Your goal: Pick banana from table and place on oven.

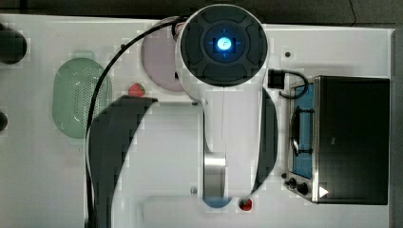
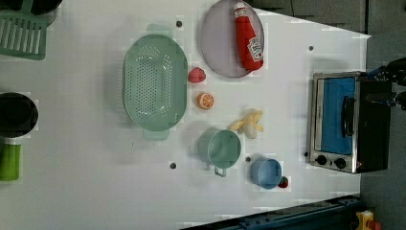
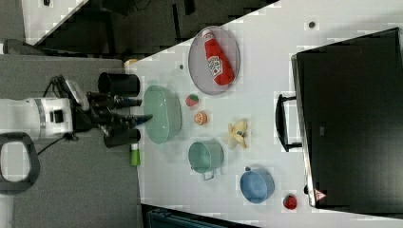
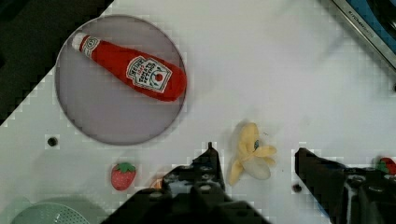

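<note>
Pale-yellow and partly peeled, the soft toy banana [image 4: 250, 155] lies flat on the white counter [image 2: 86, 191], untouched, between the mint-green metal cup [image 2: 222, 148] and the boxy toaster oven with its black top and blue glass door [image 2: 347, 122]. In the wrist view the black gripper [image 4: 257, 175] hangs above it with its fingers spread wide, one on each side of the fruit, holding nothing.

Judging from this, the loose peel flaps are the main hazard: a closing finger could catch only a flap, and the banana might dangle or slip free on the way up. In the left view the mint-green cup sits just beside the banana's left, so a descent drifting that way could knock it. The carry must then clear the oven's front edge and metal handle [image 3: 280, 121].
</note>
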You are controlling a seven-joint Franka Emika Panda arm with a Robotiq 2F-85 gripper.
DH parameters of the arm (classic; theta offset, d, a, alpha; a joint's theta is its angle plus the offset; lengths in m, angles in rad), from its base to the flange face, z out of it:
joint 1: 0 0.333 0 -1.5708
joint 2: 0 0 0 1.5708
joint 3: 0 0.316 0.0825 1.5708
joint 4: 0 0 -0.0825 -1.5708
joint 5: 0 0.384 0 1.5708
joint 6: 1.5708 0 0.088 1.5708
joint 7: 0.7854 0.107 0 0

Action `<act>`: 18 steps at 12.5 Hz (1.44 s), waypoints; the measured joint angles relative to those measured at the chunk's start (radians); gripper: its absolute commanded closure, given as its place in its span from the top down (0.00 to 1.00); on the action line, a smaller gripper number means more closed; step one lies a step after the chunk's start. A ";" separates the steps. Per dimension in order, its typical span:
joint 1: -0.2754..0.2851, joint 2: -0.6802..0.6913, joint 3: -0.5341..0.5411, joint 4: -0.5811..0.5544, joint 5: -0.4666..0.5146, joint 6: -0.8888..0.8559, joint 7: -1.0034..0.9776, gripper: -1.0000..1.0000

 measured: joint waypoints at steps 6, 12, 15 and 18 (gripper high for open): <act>0.010 -0.527 -0.011 -0.253 -0.005 -0.215 -0.003 1.00; -0.004 -0.393 -0.010 -0.290 -0.008 0.021 -0.003 1.00; -0.007 -0.176 -0.023 -0.396 0.006 0.197 -0.007 1.00; -0.014 -0.037 -0.011 -0.550 -0.001 0.334 -0.007 1.00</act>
